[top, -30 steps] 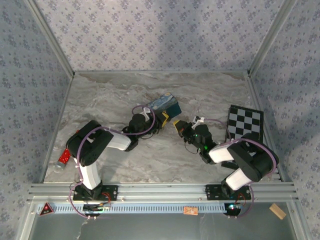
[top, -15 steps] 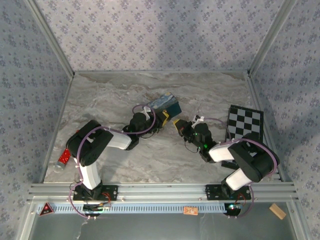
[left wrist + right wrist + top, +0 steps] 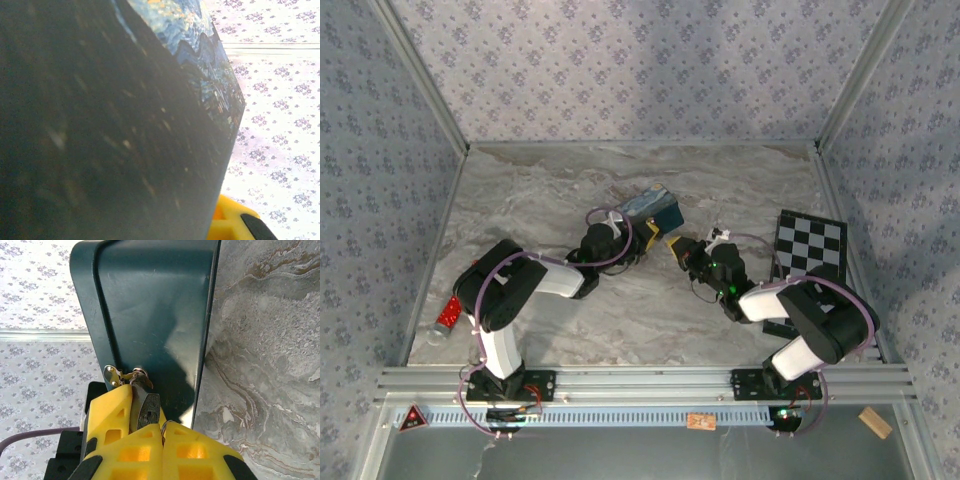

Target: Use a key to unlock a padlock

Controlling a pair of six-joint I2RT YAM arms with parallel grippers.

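The padlock (image 3: pixel 149 409) hangs from a silvery hasp (image 3: pixel 116 375) on the dark front of the blue swirl-painted box (image 3: pixel 655 208), its keyhole end facing my right wrist camera. My right gripper (image 3: pixel 163 427) is shut just below the keyhole, and a thin silvery loop of the key (image 3: pixel 165 423) peeps out between its yellow fingertips; the blade is hidden. One yellow finger (image 3: pixel 107 409) of my left gripper (image 3: pixel 645 235) presses on the padlock's side; its other finger is hidden. In the left wrist view the box's dark side (image 3: pixel 110 130) is very close.
A black-and-white checkerboard (image 3: pixel 810 246) lies at the right, beside my right arm. A small red object (image 3: pixel 447 316) sits at the table's left edge. Patterned walls close the table in on three sides.
My right gripper has crept slightly toward the box front. The left arm and the box have hardly moved.
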